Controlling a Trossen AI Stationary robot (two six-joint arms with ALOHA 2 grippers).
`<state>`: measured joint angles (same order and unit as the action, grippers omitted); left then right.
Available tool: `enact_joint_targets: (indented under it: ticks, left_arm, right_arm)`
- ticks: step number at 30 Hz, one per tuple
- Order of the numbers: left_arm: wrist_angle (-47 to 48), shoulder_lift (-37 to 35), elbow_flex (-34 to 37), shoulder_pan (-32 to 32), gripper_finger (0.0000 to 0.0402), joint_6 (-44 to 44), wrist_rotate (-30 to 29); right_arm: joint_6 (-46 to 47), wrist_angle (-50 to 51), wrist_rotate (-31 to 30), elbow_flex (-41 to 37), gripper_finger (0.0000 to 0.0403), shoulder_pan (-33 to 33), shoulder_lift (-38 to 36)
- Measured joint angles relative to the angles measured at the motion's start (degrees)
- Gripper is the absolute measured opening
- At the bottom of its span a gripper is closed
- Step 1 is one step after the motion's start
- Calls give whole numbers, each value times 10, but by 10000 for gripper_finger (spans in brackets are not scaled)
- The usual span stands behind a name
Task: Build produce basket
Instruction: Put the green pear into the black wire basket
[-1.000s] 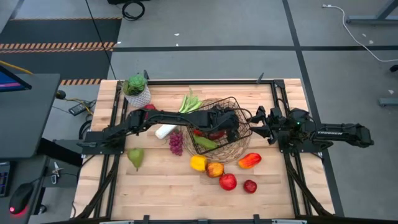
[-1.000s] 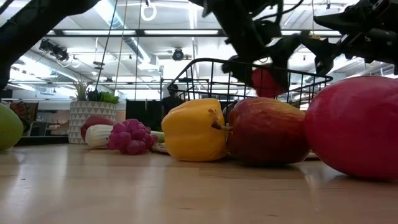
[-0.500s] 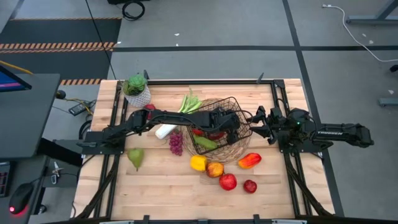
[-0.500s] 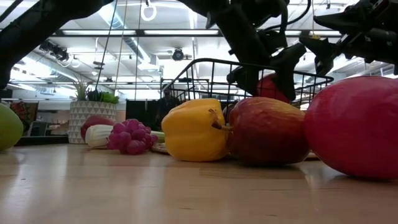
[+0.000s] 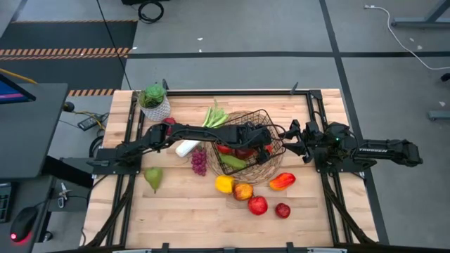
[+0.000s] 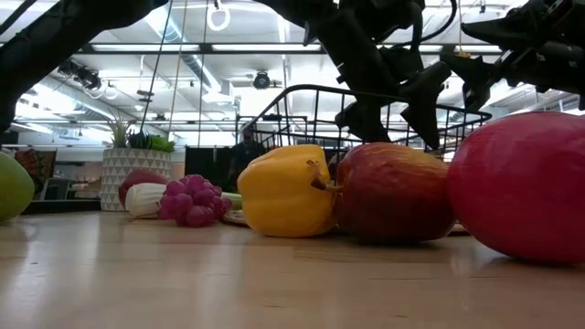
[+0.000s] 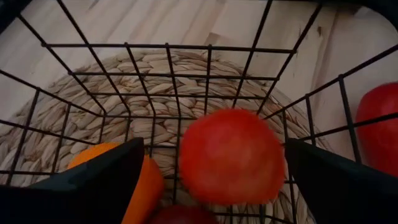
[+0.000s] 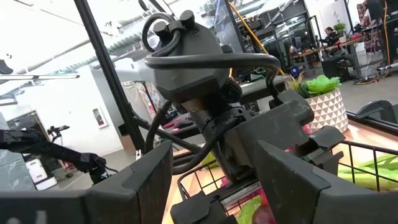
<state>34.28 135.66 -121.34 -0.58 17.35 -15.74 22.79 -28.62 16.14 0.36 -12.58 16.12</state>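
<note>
Produce is partly packed. The basket (image 5: 247, 144) is seen at the middle of the table (image 5: 176, 211), and an orange (image 7: 112, 180), a red apple (image 7: 229, 157), a green vegetable (image 5: 232, 160) and something red are already held in it. Still outside are the pear (image 5: 153, 178), the grapes (image 5: 200, 161), the leek (image 5: 188, 147), the yellow pepper (image 5: 224, 184), the orange-red pepper (image 5: 282, 181) and three red apples (image 5: 258, 204) on the near side of the table, so well over half the work is judged to be left.

The left gripper (image 5: 261, 140) is held over the basket with its fingers (image 7: 93, 180) spread wide and nothing between them; the red apple lies free on the woven base below. The right gripper (image 5: 294, 133) is kept just beside the basket's rim on the right; its fingers (image 8: 292, 180) are parted somewhat, and no grip on anything can be made out.

Compared with a second ago, the red apple is no longer carried between the left fingers above the rim: it has been released into the basket, and the fingers have been opened further. The right arm has not shifted.
</note>
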Motion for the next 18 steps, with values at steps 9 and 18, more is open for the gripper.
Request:
enact_joint_targets:
  ticks: [9, 18]
  left_arm:
    - [18, -11, 1, 7, 399, -65, -2]
    - [177, -57, 1, 57, 399, -51, -209]
  right_arm:
    - [0, 0, 0, 0, 231, 0, 0]
    - [0, 1, 0, 0, 231, 0, 0]
